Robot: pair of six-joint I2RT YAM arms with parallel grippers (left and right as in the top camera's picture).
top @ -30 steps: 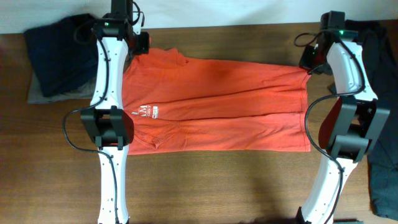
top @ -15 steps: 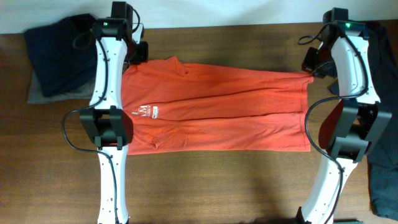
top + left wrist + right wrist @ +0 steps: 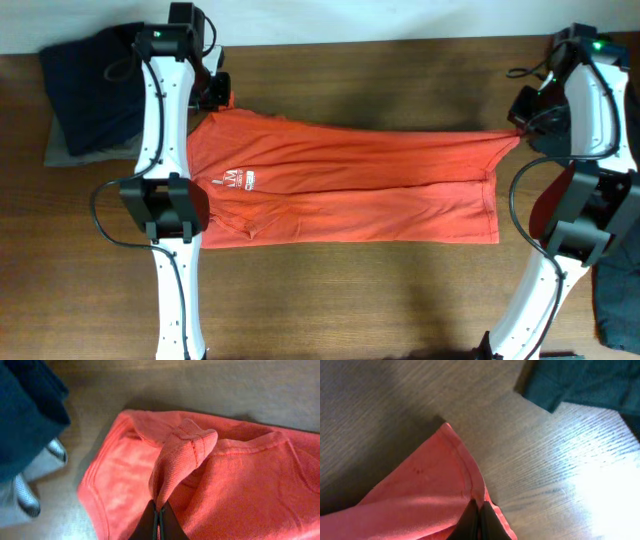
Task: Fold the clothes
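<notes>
so far: the shirt (image 3: 340, 190) looks only partly folded; it lies flattened in one long band, with a crease line running along its length.
left to do: as i judge it, the far edge needs bringing over toward the near edge, then the band needs folding across into a compact stack.
where: the shirt is spread left to right across the middle of the wooden table (image 3: 350, 310).
look: red-orange soft cotton with small white lettering near the left end; the near edge lies flat, and the far edge is pulled taut in a straight line from corner to corner.
left gripper (image 3: 159, 512): jaws pinched tight on a ribbed fold of cloth at the shirt's far left corner, which is raised in a small peak.
right gripper (image 3: 479, 507): jaws pinched tight on the hemmed far right corner, which is drawn out to a point.
nearby: dark clothes (image 3: 90, 85) sit beyond the left end; another dark garment (image 3: 585, 382) lies by the right end.
</notes>
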